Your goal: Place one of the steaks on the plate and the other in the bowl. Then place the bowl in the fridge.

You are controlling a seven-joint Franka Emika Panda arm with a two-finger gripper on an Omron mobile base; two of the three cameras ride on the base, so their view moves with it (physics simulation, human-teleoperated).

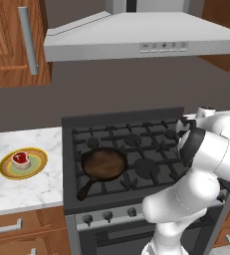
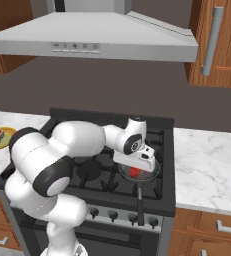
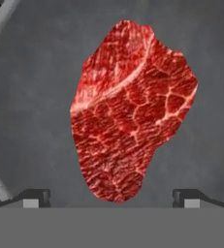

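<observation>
One steak (image 3: 133,116), red and marbled, lies flat in a grey pan (image 3: 31,97) on the stove's front right burner. My gripper (image 3: 112,198) hovers right over it, open, its two fingertips (image 3: 36,197) standing wide on either side of the meat's narrow end without touching it. From the right base view the gripper (image 2: 137,167) hangs low over that pan (image 2: 154,172), with the steak (image 2: 134,173) red beneath it. The other steak (image 1: 20,159) sits on the yellow-rimmed plate (image 1: 37,168) on the counter left of the stove. The bowl and the fridge are out of view.
A dark frying pan (image 1: 104,164) with its handle pointing front-left sits on the left front burner. The grey pan's handle (image 2: 140,200) sticks out over the stove's front. A range hood (image 1: 136,37) hangs above. Marble counter (image 2: 207,160) lies right of the stove.
</observation>
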